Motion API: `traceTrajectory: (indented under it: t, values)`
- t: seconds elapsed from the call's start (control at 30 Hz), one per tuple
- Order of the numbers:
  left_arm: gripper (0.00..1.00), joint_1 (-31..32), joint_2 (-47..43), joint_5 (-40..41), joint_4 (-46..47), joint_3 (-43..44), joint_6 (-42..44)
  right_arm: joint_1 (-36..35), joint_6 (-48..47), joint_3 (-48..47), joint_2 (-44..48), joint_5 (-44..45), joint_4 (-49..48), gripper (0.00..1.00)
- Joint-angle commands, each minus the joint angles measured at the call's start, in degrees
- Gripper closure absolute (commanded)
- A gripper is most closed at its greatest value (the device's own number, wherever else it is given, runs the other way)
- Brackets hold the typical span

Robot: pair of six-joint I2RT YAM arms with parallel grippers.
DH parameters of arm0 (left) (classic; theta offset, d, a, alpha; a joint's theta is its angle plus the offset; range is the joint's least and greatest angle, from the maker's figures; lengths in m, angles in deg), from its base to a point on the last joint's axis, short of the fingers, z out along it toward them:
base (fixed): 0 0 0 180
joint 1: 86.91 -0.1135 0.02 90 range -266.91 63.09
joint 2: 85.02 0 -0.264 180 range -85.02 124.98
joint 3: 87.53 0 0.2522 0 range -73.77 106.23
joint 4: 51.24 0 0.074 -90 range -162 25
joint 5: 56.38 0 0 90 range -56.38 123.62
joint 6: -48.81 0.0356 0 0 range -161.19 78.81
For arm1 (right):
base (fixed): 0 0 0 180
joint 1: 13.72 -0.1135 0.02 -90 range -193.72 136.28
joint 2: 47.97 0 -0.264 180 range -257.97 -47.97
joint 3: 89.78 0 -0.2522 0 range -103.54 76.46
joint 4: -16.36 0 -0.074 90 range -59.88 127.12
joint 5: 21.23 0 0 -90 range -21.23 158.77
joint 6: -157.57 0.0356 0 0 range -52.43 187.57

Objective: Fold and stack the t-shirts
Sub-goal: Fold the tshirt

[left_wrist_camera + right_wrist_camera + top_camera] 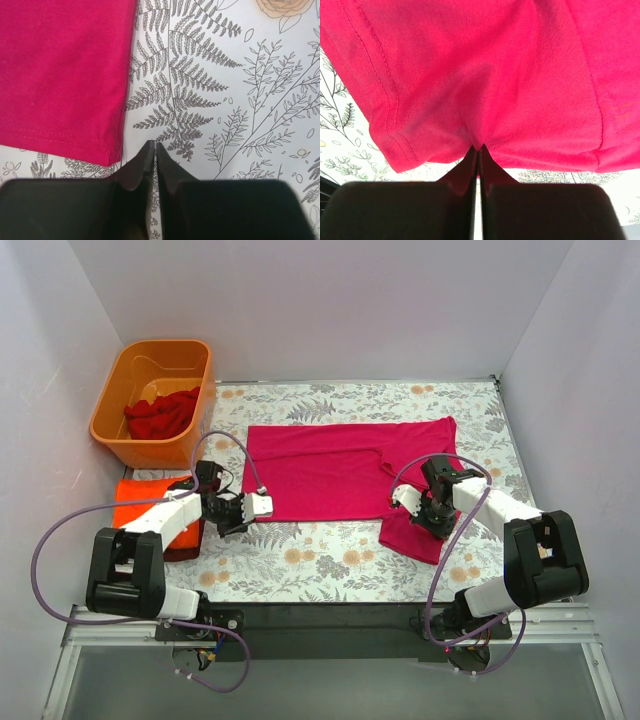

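Observation:
A magenta-pink t-shirt lies spread across the middle of the floral table. My left gripper is shut and empty. In the left wrist view its tips rest just right of the shirt's hemmed corner, over bare tabletop. My right gripper is shut on a pinch of the pink t-shirt near its lower right part, and the cloth bunches at the tips. A folded orange t-shirt lies at the left on a dark maroon one. A deep red t-shirt lies crumpled in the tub.
The rigid orange plastic tub stands at the back left corner. White walls close in the table on the left, back and right. The floral tablecloth shows in front of the shirt, between the two arms.

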Motion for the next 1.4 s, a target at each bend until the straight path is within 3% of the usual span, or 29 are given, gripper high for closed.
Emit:
traceTrajectory:
  t: [0.0, 0.07, 0.2, 0.43, 0.57, 0.7, 0.73, 0.87, 1.17, 1.37]
  values:
    - [0.93, 0.18, -3.06, -0.47, -2.87, 3.58, -0.46, 0.23, 0.48, -1.87, 1.05, -0.96, 2.10, 0.99]
    - [0.75, 0.10, -2.80, -0.46, -1.12, 3.58, -0.82, 0.23, 0.48, -1.79, 0.78, -0.96, 2.28, 0.99]
    - [0.61, 0.10, 0.71, -0.29, 0.99, 4.46, -0.99, 0.23, 0.48, -2.05, 0.52, -0.96, 2.45, 0.99]
    - [0.57, -0.17, 6.07, 0.50, 4.16, 6.83, 0.23, 0.15, 0.48, -2.05, 0.78, -0.96, 2.72, 0.99]
    - [0.62, -0.25, 8.71, 1.91, 4.43, 5.96, 1.37, 0.15, 0.48, -1.79, 1.05, -0.87, 2.89, 0.99]
    - [0.79, -0.17, 8.46, 2.79, 3.99, 3.32, 4.19, 0.15, 0.57, -1.08, 1.84, -0.96, 3.24, 0.99]
    - [0.88, -0.17, 7.85, 2.79, 3.64, 2.36, 4.89, 0.15, 0.66, -0.82, 2.45, -1.66, 3.42, 0.99]
    - [1.00, -0.26, 5.91, 2.35, 2.15, 1.21, 5.77, 0.06, 1.36, -0.29, 4.82, -3.68, 4.91, 0.99]
    - [1.00, -0.61, 0.28, -0.55, -2.95, 2.96, 5.33, 0.06, 0.92, -1.26, 10.19, -3.34, 8.96, 0.99]
    - [1.00, -3.41, 0.28, -2.75, -6.38, 8.50, 4.19, 0.50, -1.44, -5.46, 10.01, -2.63, 11.06, 0.99]
